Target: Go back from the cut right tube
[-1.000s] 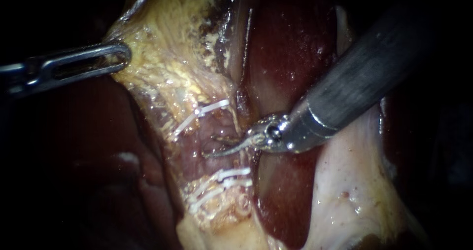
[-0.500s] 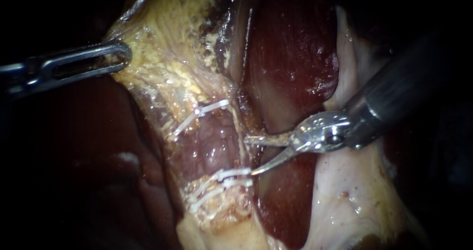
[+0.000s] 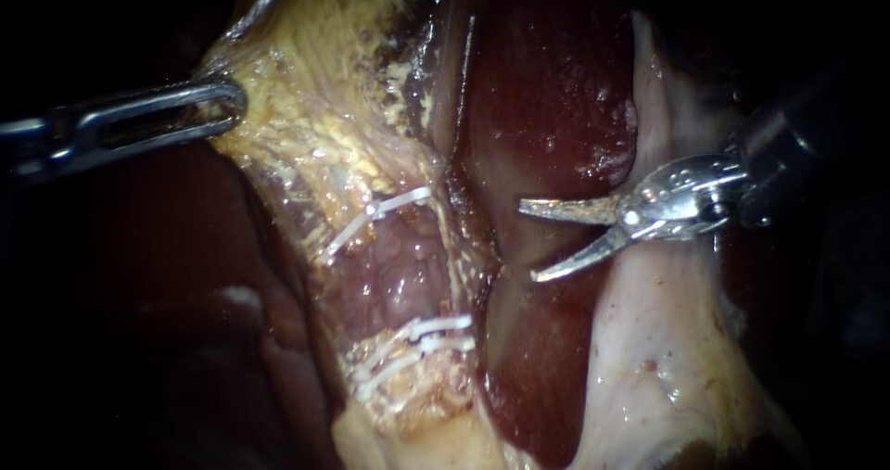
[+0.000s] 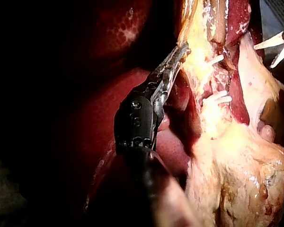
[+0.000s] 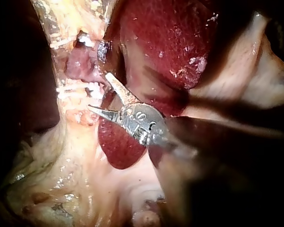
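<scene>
The claw of my right instrument (image 3: 530, 241) is spread wide, two thin curved blades with a clear gap between them and nothing gripped; it hangs over the dark red liver (image 3: 547, 90), just off the edge of a pale tissue sheet (image 3: 640, 359) that its shiny wrist overlaps; its shaft runs off to the right into shadow. The right wrist view shows the same claw (image 5: 98, 92) parted, its tips near the clipped strand but apart from it.

The tube (image 3: 399, 275) lies well to the left of that claw, a pinkish lumpy stretch between one white clip (image 3: 378, 212) above and two white clips (image 3: 422, 333) below; I cannot tell where its cut ends lie.

Farther left, the claw of my left instrument (image 3: 232, 107) is pressed onto the edge of the yellow fatty tissue (image 3: 315, 146), pinching it; the left wrist view shows its toothed tip (image 4: 180, 52) closed against that same yellow edge, with the white clips just beyond.

The surface all around is wet, glistening organ: dark red liver on both sides of the yellow band; past it everything falls into darkness, and no worktop or room can be made out.
</scene>
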You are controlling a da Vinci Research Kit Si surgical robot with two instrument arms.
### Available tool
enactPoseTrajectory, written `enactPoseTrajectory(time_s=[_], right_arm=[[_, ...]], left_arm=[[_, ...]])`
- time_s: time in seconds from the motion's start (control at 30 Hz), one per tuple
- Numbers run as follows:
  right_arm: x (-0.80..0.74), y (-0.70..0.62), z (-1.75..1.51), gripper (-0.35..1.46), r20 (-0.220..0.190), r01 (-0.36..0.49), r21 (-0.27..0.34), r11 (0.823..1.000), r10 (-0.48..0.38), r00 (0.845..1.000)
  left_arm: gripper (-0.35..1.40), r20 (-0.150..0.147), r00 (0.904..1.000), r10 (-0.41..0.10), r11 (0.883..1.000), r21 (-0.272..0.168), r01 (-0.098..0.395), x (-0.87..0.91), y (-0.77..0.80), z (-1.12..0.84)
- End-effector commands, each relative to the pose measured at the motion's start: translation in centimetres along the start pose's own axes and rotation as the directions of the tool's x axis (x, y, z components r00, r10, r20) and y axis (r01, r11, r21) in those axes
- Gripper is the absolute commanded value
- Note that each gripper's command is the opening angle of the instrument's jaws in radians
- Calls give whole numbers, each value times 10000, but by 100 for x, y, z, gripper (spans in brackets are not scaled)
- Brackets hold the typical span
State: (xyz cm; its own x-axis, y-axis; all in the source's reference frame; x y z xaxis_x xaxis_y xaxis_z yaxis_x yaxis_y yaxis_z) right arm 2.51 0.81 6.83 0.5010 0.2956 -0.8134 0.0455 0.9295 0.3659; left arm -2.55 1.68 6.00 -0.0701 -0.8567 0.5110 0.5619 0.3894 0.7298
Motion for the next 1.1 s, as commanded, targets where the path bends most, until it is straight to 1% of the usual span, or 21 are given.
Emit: enactPoseTrajectory(time_s=[0.03,0.07,0.1,0.2,0.27,0.37,0.4,0.5,0.6,0.73,1.1], right_arm=[[-2,0,1,143,13,10,2,10000,-10,10000],[-2,0,1,143,13,13,1,10000,-13,10000],[-2,0,1,143,12,15,1,10000,-15,10000],[-3,0,1,143,13,17,-1,10000,-17,10000],[-2,0,1,143,13,16,-1,10000,-16,10000],[-2,0,1,143,13,15,-1,10000,-15,10000],[-2,0,1,143,13,13,-2,10000,-13,10000],[-2,0,1,143,16,69,-1,10000,-69,10000],[-1,0,1,143,16,65,-2,10000,-65,10000],[0,-1,0,143,17,61,-3,10000,-61,10000],[1,-1,1,143,20,53,-11,10000,-53,10000]], left_arm=[[-35,13,10000,26,10000,-7,-26,4,3,4],[-35,76,10000,51,10000,-41,-50,9,7,10],[-35,42,10000,79,9999,-77,-78,13,10,16],[-35,-129,9997,222,9997,-89,-223,25,19,32],[-35,-241,9995,220,9998,-34,-220,35,25,49],[-35,-379,9989,262,9997,-5,-263,42,27,68],[-35,-407,9988,272,9996,13,-271,44,27,75],[-35,-479,9984,286,9996,80,-283,48,25,90],[-35,-487,9984,292,9995,121,-286,50,25,97],[-35,-499,9983,289,9995,158,-281,50,22,100],[-35,-503,9983,291,9994,176,-282,51,19,102]])
